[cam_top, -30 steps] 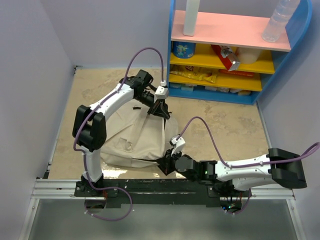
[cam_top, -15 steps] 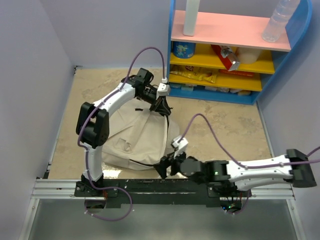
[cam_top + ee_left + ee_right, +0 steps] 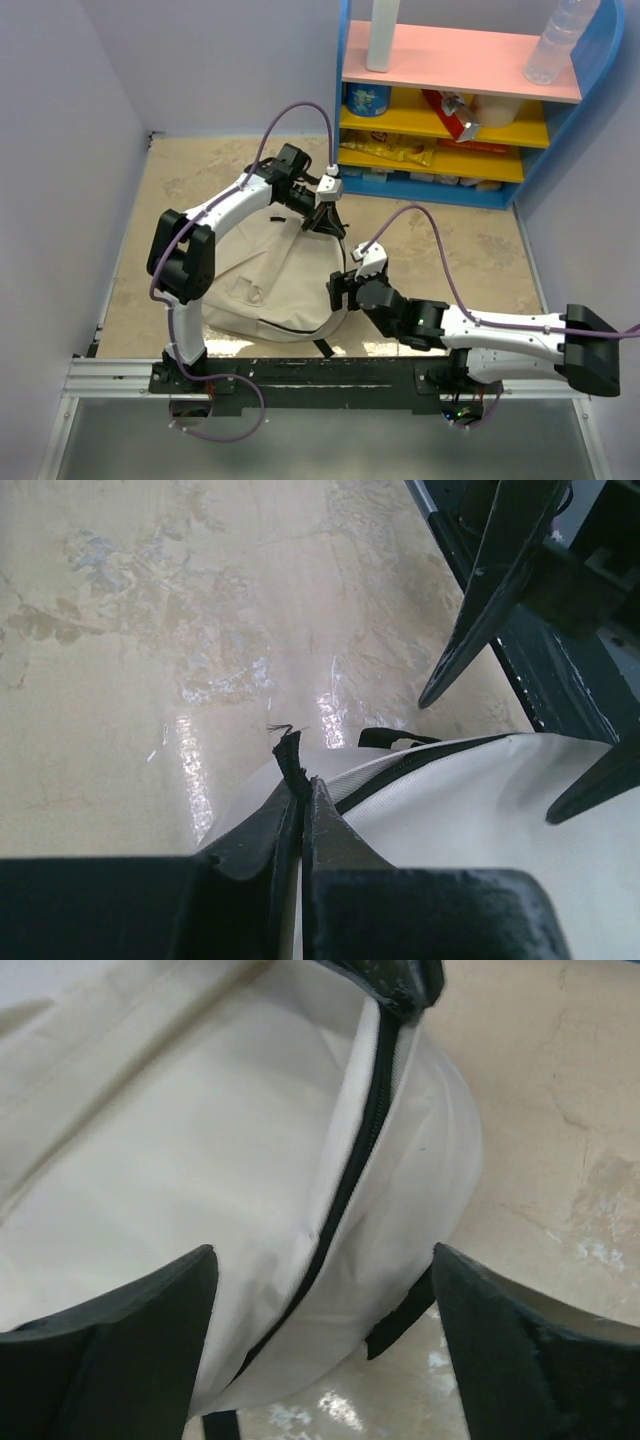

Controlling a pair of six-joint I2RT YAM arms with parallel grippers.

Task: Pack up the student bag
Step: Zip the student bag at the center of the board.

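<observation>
- Lying on the sandy table (image 3: pixel 470 250), toward its left half and close to the near edge, the student bag (image 3: pixel 260 285) is slumping as a rounded cream mound. In the right wrist view you are seeing its dark zipper line (image 3: pixel 348 1185) running down its right-hand side
- Your left gripper (image 3: pixel 322 222) is reaching over the bag's far right corner and pointing nearly level, only slightly downward. In the left wrist view its fingers (image 3: pixel 335 845) are pressing together, pinching a frayed black fabric tab (image 3: pixel 289 752) at the bag's top edge
- Your right gripper (image 3: pixel 337 293) is sitting against the bag's right side, a little nearer to you than the left one. Its fingers (image 3: pixel 120 1345) are standing spread wide, with cream canvas and the zipper bulging between them and nothing gripped
- A black strap (image 3: pixel 398 1328) is poking out from under the bag, just beside one finger of that gripper
- Over at the far right the shelf unit (image 3: pixel 460 60) is standing well apart from the bag, carrying a clear bottle (image 3: pixel 560 40) on its pink top board and packets on the yellow boards below
</observation>
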